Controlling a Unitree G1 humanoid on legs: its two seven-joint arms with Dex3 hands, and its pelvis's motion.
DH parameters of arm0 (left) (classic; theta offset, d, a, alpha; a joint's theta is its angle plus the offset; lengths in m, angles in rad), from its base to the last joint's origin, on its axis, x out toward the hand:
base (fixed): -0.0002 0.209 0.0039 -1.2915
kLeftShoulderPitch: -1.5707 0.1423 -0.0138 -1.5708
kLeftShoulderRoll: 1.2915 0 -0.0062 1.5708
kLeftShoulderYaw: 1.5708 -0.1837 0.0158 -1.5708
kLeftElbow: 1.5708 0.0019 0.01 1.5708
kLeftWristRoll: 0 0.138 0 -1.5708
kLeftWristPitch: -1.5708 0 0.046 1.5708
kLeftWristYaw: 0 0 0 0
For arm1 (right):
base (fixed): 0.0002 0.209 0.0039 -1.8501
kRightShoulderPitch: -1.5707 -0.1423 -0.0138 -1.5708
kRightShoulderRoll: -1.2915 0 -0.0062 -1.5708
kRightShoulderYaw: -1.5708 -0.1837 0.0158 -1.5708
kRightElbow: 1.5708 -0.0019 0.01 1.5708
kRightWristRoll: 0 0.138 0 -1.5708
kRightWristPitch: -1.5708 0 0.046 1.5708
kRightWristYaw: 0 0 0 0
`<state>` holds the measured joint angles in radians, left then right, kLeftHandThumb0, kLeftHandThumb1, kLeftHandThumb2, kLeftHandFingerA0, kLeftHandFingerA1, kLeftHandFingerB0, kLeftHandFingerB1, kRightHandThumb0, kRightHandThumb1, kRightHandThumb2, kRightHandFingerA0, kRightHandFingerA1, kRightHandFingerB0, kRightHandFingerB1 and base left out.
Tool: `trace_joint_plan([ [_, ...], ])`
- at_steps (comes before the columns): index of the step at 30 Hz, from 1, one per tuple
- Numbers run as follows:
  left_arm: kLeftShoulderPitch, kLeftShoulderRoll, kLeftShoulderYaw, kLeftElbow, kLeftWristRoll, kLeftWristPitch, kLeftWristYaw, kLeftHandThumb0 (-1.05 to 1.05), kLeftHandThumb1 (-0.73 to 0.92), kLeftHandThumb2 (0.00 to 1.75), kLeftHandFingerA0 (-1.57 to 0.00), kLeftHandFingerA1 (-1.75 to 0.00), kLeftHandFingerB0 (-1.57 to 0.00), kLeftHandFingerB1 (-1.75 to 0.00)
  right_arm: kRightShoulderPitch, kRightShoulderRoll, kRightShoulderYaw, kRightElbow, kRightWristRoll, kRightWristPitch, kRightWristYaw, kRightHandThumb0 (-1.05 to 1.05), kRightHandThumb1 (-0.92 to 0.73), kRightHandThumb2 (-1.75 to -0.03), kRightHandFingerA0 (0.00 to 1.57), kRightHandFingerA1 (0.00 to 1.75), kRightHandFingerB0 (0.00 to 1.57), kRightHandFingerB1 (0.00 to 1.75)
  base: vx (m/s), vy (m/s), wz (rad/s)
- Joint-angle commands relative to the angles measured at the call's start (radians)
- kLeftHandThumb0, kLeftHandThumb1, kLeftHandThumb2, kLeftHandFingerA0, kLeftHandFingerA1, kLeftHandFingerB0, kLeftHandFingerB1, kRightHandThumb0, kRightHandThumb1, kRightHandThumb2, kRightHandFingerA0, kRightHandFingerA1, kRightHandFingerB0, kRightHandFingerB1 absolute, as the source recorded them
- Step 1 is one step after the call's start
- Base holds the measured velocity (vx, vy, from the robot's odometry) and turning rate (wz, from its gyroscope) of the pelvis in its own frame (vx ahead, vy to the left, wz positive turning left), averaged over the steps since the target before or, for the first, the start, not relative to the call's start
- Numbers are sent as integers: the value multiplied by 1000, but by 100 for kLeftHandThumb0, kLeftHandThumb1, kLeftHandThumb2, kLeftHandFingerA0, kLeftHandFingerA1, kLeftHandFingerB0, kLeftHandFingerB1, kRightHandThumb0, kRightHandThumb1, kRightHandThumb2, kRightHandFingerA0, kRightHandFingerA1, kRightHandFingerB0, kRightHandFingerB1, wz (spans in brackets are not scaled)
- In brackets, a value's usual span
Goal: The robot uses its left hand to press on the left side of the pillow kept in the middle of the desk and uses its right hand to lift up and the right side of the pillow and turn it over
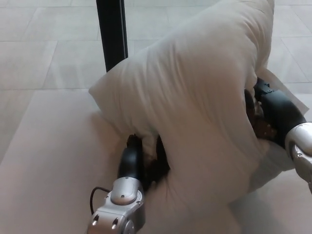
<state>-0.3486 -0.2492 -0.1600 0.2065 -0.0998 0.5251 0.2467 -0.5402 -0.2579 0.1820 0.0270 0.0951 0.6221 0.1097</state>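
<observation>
The pillow (pixel 195 102) stands tilted on the desk (pixel 53 161). The left hand (pixel 141 158) pins its near-left edge, fingers apart. The right hand (pixel 265 114) lifts the right side; its grip is probably closed, I cannot tell. If this hold slips, the pillow falls back unturned.

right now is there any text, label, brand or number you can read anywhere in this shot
None. The white pillow shows plain fabric with no tag or print in view.
The left hand and right hand show no readable marking.
The black post and the desk are bare of signs.
</observation>
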Motion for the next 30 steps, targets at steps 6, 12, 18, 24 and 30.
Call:
trace_joint_plan([
  [6, 219, -273, -225, 147, -62, -42, -57, -105, 67, 99, -26, -57, 0, -4, 125, 258, 360, 91, 14, -3, 182, -105, -62, -103, 32, 62, 5, 53, 0, 0, 0],
  [12, 255, -402, -109, 232, -205, -88, -117, -90, 61, 59, -22, -53, 0, 0, 136, 337, 490, 153, -14, -42, 232, -91, -70, -61, 102, 121, 6, 51, 0, 0, 0],
  [18, 315, -406, -102, 288, -223, -167, -171, -105, 59, 94, -16, -61, 0, -10, 195, 398, 574, 172, -13, -32, 237, -93, -68, -62, 64, 104, 6, 52, 0, 0, 0],
  [24, 326, -421, -91, 328, -244, -196, -204, -97, 50, 83, -12, -53, 0, -1, 199, 422, 655, 184, -51, -76, 252, -92, -69, -61, 35, 66, 7, 53, 0, 0, 0],
  [30, 312, -428, -93, 355, -243, -201, -201, -90, 51, 76, -15, -56, 0, 0, 182, 420, 709, 173, -74, -38, 275, -90, -53, -91, 84, 129, 8, 56, 0, 0, 0],
])
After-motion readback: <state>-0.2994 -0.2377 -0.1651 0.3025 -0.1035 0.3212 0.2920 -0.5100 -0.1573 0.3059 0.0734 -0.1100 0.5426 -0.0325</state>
